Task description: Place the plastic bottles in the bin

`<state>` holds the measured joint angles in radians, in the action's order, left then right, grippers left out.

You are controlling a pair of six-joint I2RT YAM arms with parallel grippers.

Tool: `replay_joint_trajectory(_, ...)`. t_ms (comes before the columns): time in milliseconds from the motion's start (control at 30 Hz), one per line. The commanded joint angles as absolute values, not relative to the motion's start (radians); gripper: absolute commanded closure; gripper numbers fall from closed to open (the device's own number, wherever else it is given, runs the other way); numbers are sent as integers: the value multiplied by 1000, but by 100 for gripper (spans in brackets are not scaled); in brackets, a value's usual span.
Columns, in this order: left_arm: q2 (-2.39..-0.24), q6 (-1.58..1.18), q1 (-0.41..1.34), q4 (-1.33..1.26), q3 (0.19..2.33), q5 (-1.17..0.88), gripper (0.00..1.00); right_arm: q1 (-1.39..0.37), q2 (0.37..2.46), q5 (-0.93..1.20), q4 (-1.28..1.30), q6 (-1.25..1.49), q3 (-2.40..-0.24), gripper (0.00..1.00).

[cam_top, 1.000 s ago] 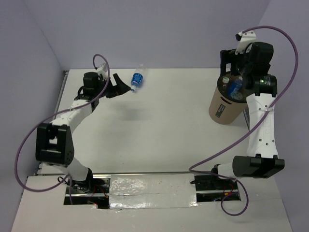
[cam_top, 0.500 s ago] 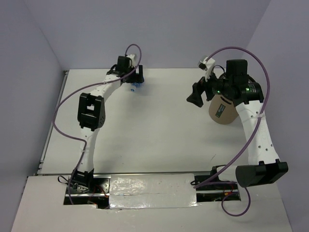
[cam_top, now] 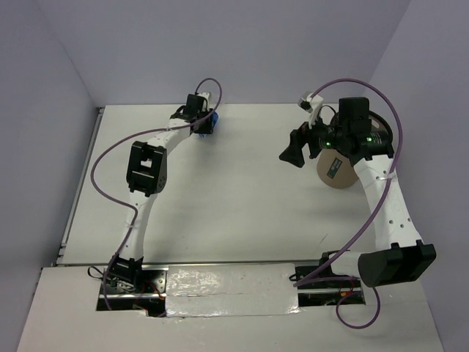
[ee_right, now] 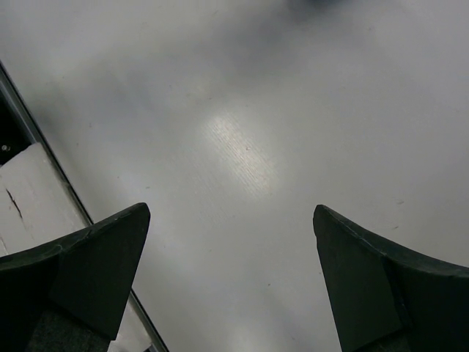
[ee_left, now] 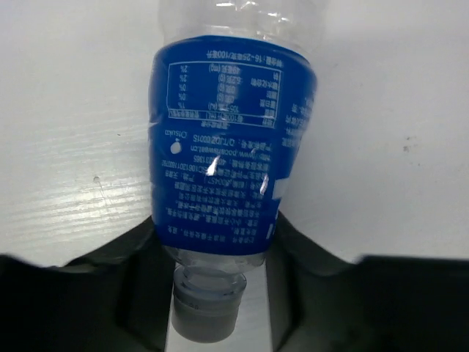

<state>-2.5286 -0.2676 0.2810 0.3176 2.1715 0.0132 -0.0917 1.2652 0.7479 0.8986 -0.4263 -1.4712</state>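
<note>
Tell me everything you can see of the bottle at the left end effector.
The plastic bottle is small and clear, wrapped in a blue label with white print. Its neck and cap, pale grey and blurred, point toward the wrist camera. It appears to lie on its side on the white table near the far edge. The left end effector is shut on it, a dark finger on either side of its shoulder.

A white counter (cam_top: 242, 198) with faint wood grain is closed in by pale lavender walls (cam_top: 220, 44) on its left, far and right sides. Crinkled silver tape (cam_top: 227, 282) runs along the near edge. Soft glare sits on the surface.
</note>
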Motion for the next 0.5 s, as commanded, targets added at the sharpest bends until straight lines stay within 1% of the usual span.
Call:
replay_joint_trajectory(0,-2471,-268,279,293,2107,8,58,-91,1249,782,830,-361,-1451,0)
replay_joint_trajectory(33,-2429,-270,279,266,2083,9,64,-91,1253,794,825,-354,-1448,1)
replay_joint_trajectory(67,-2404,-268,279,255,2065,-9,73,-94,1255,798,824,-348,-1440,2)
replay_joint_trajectory(133,-2320,-267,279,233,1994,-49,83,-97,1256,792,807,-328,-1431,2)
replay_joint_trajectory(167,-2284,-271,279,212,1967,-60,100,-109,1259,784,798,-319,-1430,3)
replay_joint_trajectory(200,-2248,-276,279,192,1888,-80,100,-112,1267,773,787,-280,-1430,3)
replay_joint_trajectory(233,-2153,-287,279,164,1831,-139,100,-117,1275,762,750,-246,-1430,3)
replay_joint_trajectory(267,-2098,-297,279,85,1771,-176,100,-123,1284,735,726,-194,-1431,3)
replay_joint_trajectory(300,-1983,-311,278,31,1629,-225,100,-123,1307,723,701,-67,-1431,3)
replay_joint_trajectory(333,-1930,-351,281,-32,1552,-273,100,-126,1322,715,651,-4,-1431,3)
replay_joint_trajectory(367,-1874,-374,282,-85,1484,-369,100,-130,1336,712,626,70,-1434,2)
replay_joint_trajectory(400,-1771,-394,287,-195,1345,-417,100,-149,1360,689,600,191,-1436,0)
replay_joint_trajectory(433,-1726,-441,297,-243,1280,-455,100,-167,1374,658,551,249,-1436,0)
replay_joint_trajectory(467,-1680,-466,304,-286,1164,-509,100,-181,1387,632,536,332,-1449,0)
